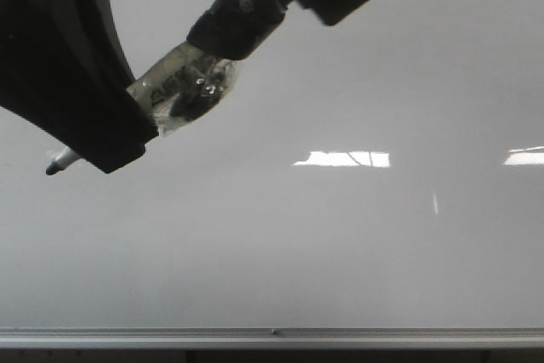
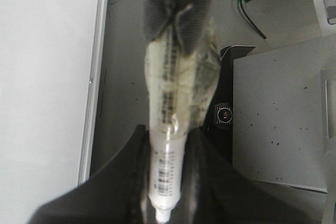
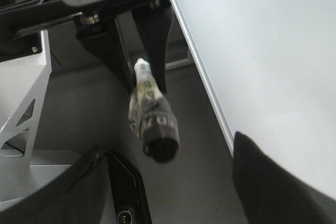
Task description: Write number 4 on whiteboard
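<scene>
The whiteboard (image 1: 340,244) fills nearly the whole front view, glossy pale grey, with bright rectangular light reflections (image 1: 342,159) at centre right and its thin silver bottom rail (image 1: 272,337) running along the lower edge of the frame; no pen stroke shows on its surface, so the number 4 is not yet drawn. At the upper left of that view the left gripper (image 1: 102,138) grasps a marker (image 1: 174,82), its black jaws clenched on the white barrel, and the dark tip (image 1: 53,169) pokes out toward the lower left, close to the board; whether it touches cannot be told. The marker's upper half is wrapped in crumpled clear tape and ends in a black cap-like section reaching up toward the top centre. In the left wrist view the same marker (image 2: 167,166) sits upright between the two dark jaws at the bottom centre, with the whiteboard (image 2: 42,77) on the left. In the right wrist view the marker (image 3: 149,114) hangs at centre, the whiteboard (image 3: 273,66) at upper right, and the right gripper (image 3: 173,192) has its jaws spread apart, grasping nothing
</scene>
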### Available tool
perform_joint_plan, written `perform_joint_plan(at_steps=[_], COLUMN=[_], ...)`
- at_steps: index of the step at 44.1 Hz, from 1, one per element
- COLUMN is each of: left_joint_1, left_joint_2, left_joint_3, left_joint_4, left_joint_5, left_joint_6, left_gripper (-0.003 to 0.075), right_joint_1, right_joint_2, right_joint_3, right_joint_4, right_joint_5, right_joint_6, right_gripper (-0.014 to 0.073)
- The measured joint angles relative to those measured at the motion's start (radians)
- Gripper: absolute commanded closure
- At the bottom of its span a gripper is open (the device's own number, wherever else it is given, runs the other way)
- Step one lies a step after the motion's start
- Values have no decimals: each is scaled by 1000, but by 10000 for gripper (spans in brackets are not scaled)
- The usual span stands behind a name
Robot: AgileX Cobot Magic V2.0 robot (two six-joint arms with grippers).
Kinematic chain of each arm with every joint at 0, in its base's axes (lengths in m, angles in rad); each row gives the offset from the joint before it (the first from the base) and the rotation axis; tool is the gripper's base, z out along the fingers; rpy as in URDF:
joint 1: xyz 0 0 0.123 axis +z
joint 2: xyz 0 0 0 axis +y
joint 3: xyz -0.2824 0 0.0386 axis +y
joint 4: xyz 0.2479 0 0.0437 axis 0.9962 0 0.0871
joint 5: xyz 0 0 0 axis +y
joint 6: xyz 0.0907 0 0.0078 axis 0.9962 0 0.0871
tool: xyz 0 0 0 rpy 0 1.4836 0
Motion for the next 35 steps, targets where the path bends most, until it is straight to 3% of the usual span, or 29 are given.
perform_joint_plan(at_steps=[6,13,19,27,32,35], left_joint_1=[0,0,0,0,0,0], left_joint_2=[0,0,0,-2,-2,-2], left_joint_3=[0,0,0,0,0,0], left_joint_4=[-1,-1,-1,-2,-2,-2], left_joint_5=[-2,-5,-7,-5,-5,-5], left_joint_6=[1,1,1,8,9,9], left_gripper=[741,740,740,740,735,683], right_joint_1=[44,61,63,63,63,63], right_joint_2=[68,105,119,121,121,121], right_joint_3=[-29,-33,-33,-33,-33,-33], right_joint_4=[9,20,39,40,41,41], right_joint_5=[-12,-16,-18,-23,-23,-23], right_joint_6=[-11,-15,-17,-19,-21,-21], right_gripper=[81,214,393,699,700,699])
